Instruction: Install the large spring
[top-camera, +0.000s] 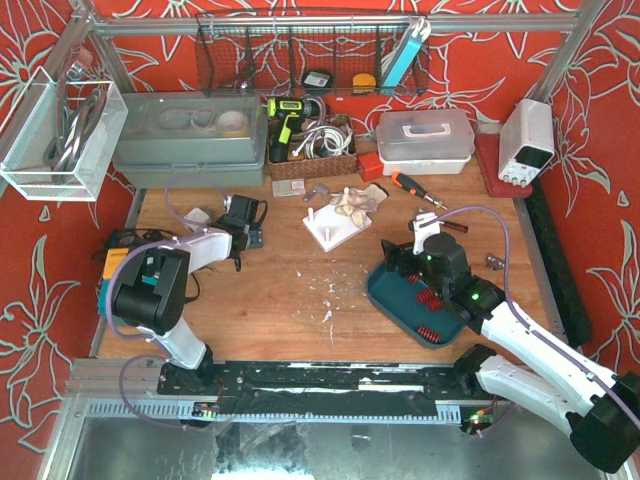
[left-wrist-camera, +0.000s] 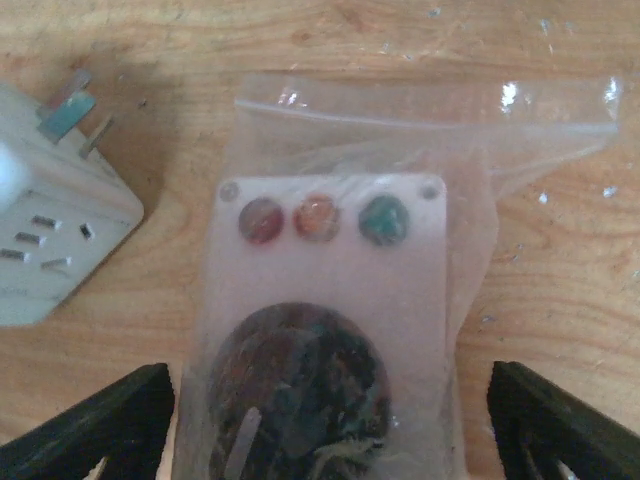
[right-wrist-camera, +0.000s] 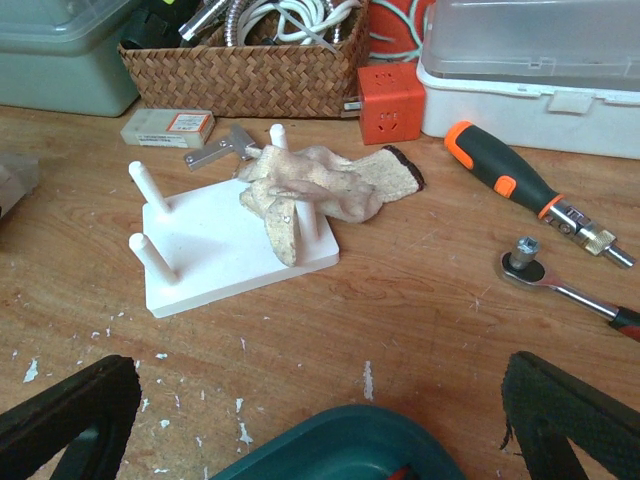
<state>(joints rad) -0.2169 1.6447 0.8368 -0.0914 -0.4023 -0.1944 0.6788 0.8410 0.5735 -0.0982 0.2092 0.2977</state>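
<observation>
Item: red springs (top-camera: 422, 297), lying in tray (top-camera: 392, 303) below my right gripper (right-wrist-camera: 320, 425), fingers spread and empty for a pick (largest not discernible); pegboard (right-wrist-camera: 220, 250) just beyond, glove (right-wrist-camera: 320, 190) draped over it; left gripper (left-wrist-camera: 330, 420) likewise spread, moving above bag (left-wrist-camera: 400, 150).

Red springs (top-camera: 424, 299) lie loose in teal tray (top-camera: 390, 296).
You see the white peg board (right-wrist-camera: 225, 250) flat beyond it, pegs (right-wrist-camera: 143, 186) upright.

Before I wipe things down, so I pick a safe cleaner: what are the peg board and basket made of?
Peg board: smooth matte white, likely plastic, maybe painted wood. Basket: brown woven strands, seemingly wicker or rattan.
</observation>
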